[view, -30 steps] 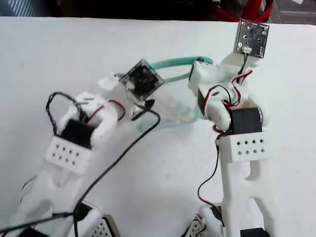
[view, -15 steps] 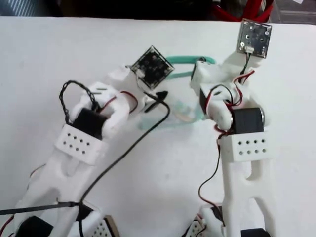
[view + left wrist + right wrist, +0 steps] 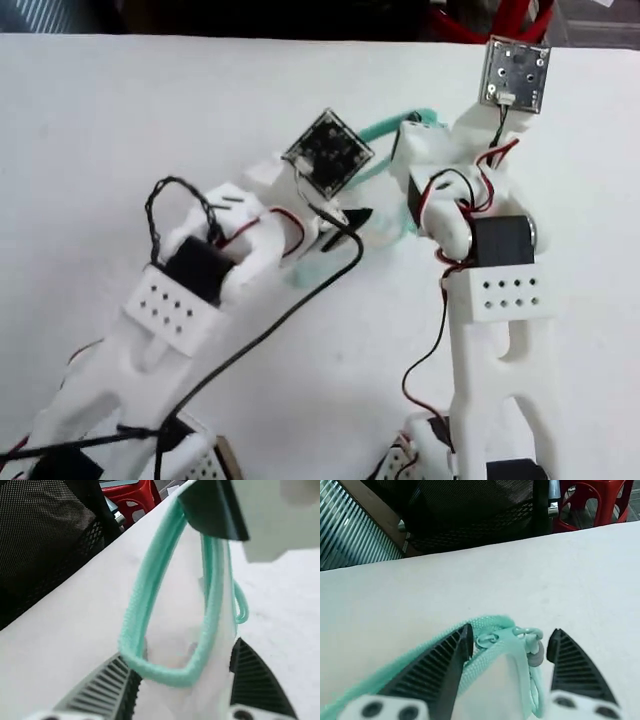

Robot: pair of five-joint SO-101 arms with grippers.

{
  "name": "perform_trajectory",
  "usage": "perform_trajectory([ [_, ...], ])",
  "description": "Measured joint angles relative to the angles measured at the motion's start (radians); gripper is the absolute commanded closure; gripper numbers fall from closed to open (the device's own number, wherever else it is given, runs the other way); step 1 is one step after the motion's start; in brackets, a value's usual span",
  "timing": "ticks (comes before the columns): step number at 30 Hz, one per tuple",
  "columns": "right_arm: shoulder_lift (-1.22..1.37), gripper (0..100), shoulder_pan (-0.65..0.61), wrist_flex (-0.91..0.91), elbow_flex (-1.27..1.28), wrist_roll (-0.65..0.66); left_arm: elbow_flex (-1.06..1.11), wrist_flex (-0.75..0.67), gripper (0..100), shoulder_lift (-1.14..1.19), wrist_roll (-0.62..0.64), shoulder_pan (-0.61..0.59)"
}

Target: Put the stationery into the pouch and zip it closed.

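Observation:
The clear pouch [image 3: 383, 127] with a mint-green zipper rim lies between my two arms at the middle of the white table [image 3: 150, 110]. My left gripper [image 3: 182, 685] is open, and the pouch's gaping end [image 3: 150, 605] fills the gap between its ribbed fingers [image 3: 110, 685]. At the opposite end, my right gripper [image 3: 507, 665] is open astride the zipper's end, with the grey zipper pull [image 3: 535, 652] between its fingers. Faint shapes show through the pouch wall [image 3: 182, 650]. From above, both grippers [image 3: 350, 215] [image 3: 412, 140] cover most of the pouch.
A black cable [image 3: 280, 320] trails from the left arm across the table's middle. Beyond the far table edge stand a black mesh chair [image 3: 470, 510] and a red stool [image 3: 590, 500]. Bare table lies to the left and far right.
My left arm has moved right and farther away, toward the right arm, closing in over the pouch. The pouch looks more bunched and hidden. The right arm has barely moved.

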Motion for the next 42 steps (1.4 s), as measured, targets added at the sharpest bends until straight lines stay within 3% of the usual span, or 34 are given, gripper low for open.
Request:
perform_trajectory([
  [6,0.0,76.2,-0.014,0.0,0.005,0.0,0.206,-0.064,91,-0.241,0.041,0.08],
  [13,0.002,76.2,-0.034,0.0,0.0,0.0,0.506,-0.44,90,-0.362,0.058,0.098],
  [21,0.002,76.0,-0.032,0.0,0.003,0.0,0.54,-0.615,79,-0.279,0.215,0.077],
  [37,0.0,75.9,-0.035,0.0,0.009,0.0,0.588,-0.632,79,-0.203,0.269,0.043],
  [42,0.0,75.9,-0.035,0.0,0.009,0.0,0.591,-0.632,92,-0.203,0.269,0.038],
])
